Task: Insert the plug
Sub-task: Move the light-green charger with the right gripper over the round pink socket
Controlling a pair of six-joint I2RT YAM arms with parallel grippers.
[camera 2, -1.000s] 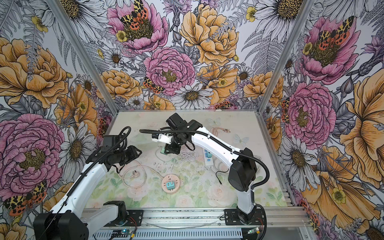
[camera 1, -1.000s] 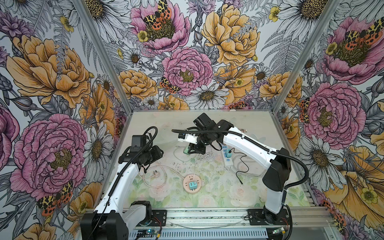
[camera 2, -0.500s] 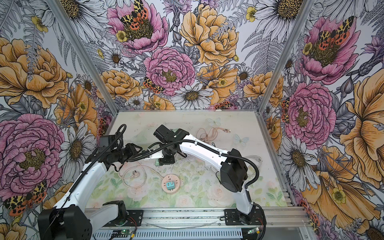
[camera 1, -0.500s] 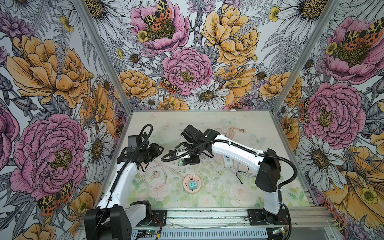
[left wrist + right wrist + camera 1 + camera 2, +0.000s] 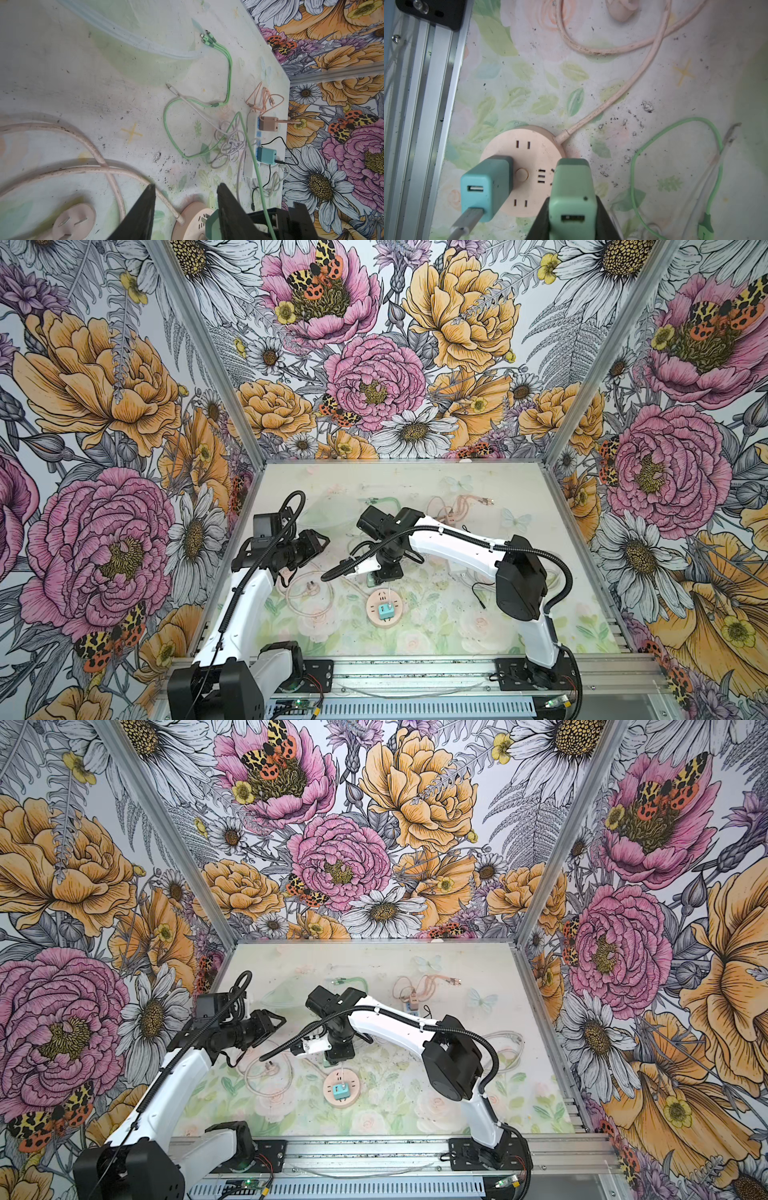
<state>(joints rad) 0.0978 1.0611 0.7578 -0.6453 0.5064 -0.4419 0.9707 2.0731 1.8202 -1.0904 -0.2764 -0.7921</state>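
Observation:
A round pink socket hub (image 5: 376, 600) (image 5: 351, 1082) lies on the mat near the front. A teal charger (image 5: 488, 187) is plugged into it. My right gripper (image 5: 572, 212) is shut on a mint-green plug (image 5: 572, 187) (image 5: 371, 580) and holds it over the hub's far edge (image 5: 521, 145), by the three-slot socket. In the left wrist view the green plug (image 5: 213, 225) shows a prong just above the hub's face (image 5: 193, 222). My left gripper (image 5: 187, 187) (image 5: 322, 541) hovers open and empty to the left of the hub.
The hub's pink cable (image 5: 612, 99) loops left to a loose three-pin plug (image 5: 72, 220). At the back right, a white power strip (image 5: 252, 124) carries a pink and a blue adapter, beside green (image 5: 228, 72) and white cables. An aluminium rail (image 5: 425, 104) runs along the front edge.
My right arm has brought the green plug from the middle of the mat forward to just over the hub. My left gripper has hardly moved and its jaws are still open.

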